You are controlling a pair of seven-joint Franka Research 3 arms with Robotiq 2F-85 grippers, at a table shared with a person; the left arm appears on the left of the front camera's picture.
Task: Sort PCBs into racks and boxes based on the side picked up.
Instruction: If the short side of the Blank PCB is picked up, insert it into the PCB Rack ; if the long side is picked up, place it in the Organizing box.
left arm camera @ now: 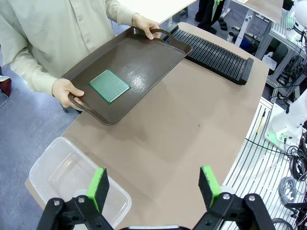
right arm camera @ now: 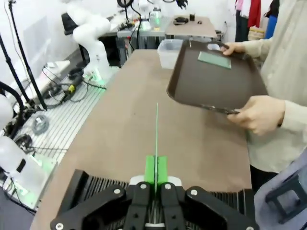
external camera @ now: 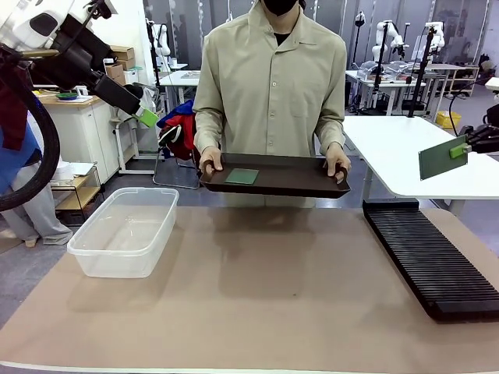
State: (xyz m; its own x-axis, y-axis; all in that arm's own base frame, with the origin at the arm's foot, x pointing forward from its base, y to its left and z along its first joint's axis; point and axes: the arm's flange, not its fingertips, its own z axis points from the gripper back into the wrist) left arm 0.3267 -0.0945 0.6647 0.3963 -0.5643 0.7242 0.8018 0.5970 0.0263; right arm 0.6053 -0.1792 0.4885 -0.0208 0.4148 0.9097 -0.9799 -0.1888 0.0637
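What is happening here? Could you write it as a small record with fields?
Left gripper: open, raised near the tub
Right gripper: shut on a board, edge-up above the rack
Tray: in the person's hands, second board lying flat on it
Tub: on the table, left
Rack: on the table, right

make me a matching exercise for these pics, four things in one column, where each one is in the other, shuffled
1. thin green circuit board lying flat
2. thin green circuit board held upright
3. clear plastic rectangular tub
4. long black slotted rack

A. on the table, robot's right side
B. clamped in the shut right gripper
C. on the dark brown handled tray
D. on the table, robot's left side

Pairs: 1-C, 2-B, 3-D, 4-A
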